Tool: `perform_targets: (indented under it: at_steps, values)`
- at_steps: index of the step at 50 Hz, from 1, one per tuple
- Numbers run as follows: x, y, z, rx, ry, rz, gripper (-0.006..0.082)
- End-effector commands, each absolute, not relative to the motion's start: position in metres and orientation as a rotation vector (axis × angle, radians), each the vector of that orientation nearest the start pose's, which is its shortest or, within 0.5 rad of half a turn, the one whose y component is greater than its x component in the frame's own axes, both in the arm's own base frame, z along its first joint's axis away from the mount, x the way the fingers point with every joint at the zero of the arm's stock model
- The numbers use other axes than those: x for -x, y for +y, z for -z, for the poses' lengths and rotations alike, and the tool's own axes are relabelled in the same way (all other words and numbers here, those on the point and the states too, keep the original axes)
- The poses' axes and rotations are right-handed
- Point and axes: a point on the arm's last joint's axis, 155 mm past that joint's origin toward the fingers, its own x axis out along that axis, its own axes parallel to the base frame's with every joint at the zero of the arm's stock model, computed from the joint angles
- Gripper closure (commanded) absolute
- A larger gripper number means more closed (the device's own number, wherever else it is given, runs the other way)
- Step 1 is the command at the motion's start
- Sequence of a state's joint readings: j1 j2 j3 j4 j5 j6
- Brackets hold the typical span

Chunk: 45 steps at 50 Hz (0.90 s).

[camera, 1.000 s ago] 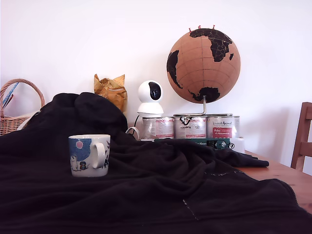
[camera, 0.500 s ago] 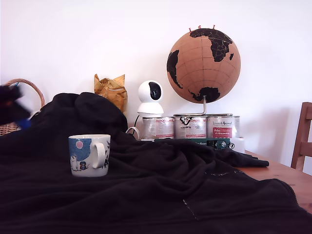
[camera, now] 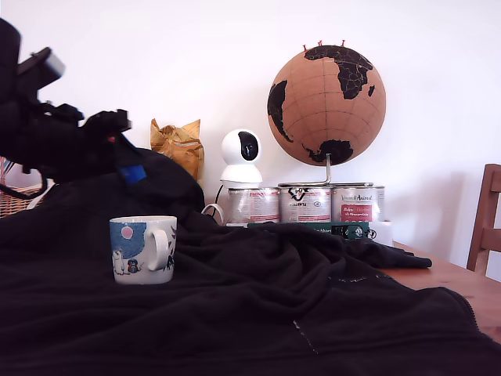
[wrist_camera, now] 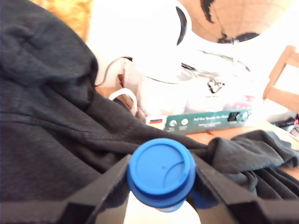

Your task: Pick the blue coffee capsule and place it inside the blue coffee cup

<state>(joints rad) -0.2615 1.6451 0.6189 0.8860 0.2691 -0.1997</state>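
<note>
Now | tool (wrist_camera: 161, 179) clamped on blue capsule (wrist_camera: 161, 168) | arrived from exterior view's left, higher than cup (camera: 143, 249)

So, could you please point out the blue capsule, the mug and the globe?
blue coffee capsule (wrist_camera: 161, 169): wrist view, middle of its round blue top.
mug (camera: 129, 249): exterior view, on its painted side, beside the handle.
globe (camera: 321, 102): exterior view, on the brown sphere.
</note>
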Motion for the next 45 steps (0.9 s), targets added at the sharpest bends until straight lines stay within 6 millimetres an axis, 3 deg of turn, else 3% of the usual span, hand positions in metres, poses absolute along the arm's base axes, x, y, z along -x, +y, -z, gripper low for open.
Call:
perform_targets:
  at_steps: [1, 7, 14, 16, 31, 36, 45]
  values:
    - [-0.432, -0.169, -0.152, 0.177, 0.199, 0.52, 0.062]
    - [-0.431, -0.169, -0.144, 0.168, 0.231, 0.504, 0.0585]
    - [-0.431, -0.165, -0.134, 0.165, 0.269, 0.478, 0.0331]
    - [-0.431, -0.165, -0.134, 0.165, 0.269, 0.479, 0.0299]
    - [-0.43, -0.168, -0.136, 0.167, 0.264, 0.494, 0.0298]
    - [-0.429, -0.171, -0.144, 0.169, 0.241, 0.516, 0.039]
    - [-0.425, -0.164, -0.166, 0.162, 0.208, 0.506, 0.0788]
